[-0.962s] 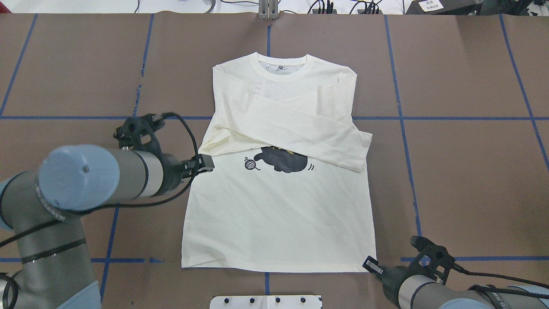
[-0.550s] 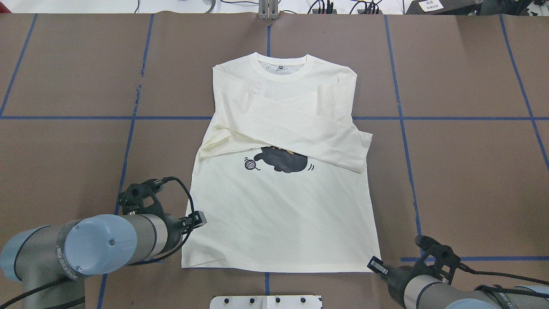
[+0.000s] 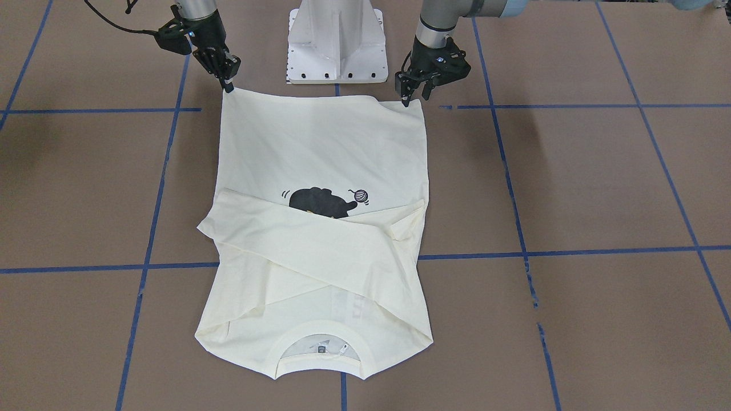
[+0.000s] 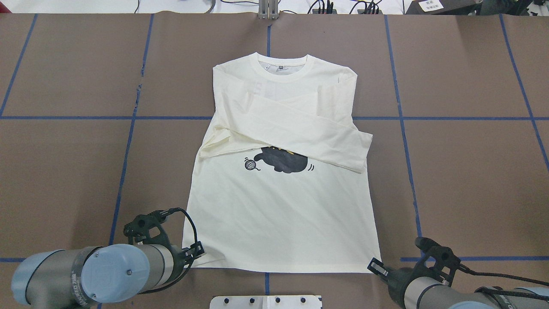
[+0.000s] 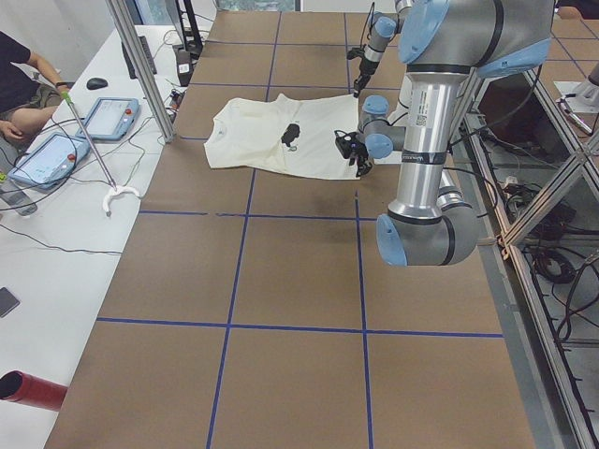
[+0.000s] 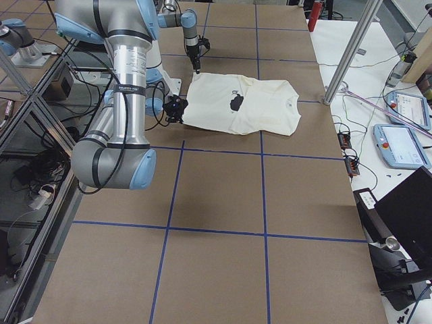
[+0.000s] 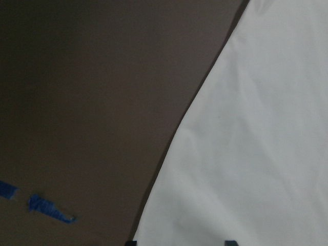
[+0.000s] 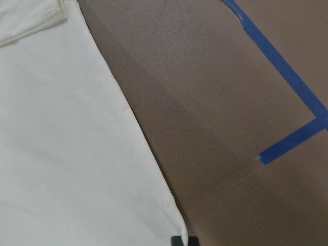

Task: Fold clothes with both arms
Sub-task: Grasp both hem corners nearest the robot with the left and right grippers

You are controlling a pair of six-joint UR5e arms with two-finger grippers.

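Note:
The cream long-sleeved T-shirt (image 4: pixel 279 214) lies flat, print up, on the brown table, neckline far from me. Both sleeves are folded across the chest and half cover the black cat print (image 4: pixel 281 161). My left gripper (image 4: pixel 199 253) is open and low over the hem's left corner; in the left wrist view the shirt (image 7: pixel 246 154) fills the gap between its fingertips. My right gripper (image 4: pixel 376 267) is shut on the hem's right corner, and the right wrist view shows that shirt corner (image 8: pixel 77 154) ending at its closed tips. The front-facing view shows the left gripper (image 3: pixel 410 98) and right gripper (image 3: pixel 228 85) at the two corners.
The white pedestal base (image 3: pixel 336 40) stands just behind the hem, between the arms. Blue tape lines (image 4: pixel 450 118) grid the brown table. In the exterior left view a side bench (image 5: pixel 56 187) holds tablets and cables, and a person (image 5: pixel 19 75) sits at it.
My left arm swept back from the folded sleeve, down the shirt's left edge to the hem corner. The right gripper shifted slightly right, and the hem's right corner moved with it.

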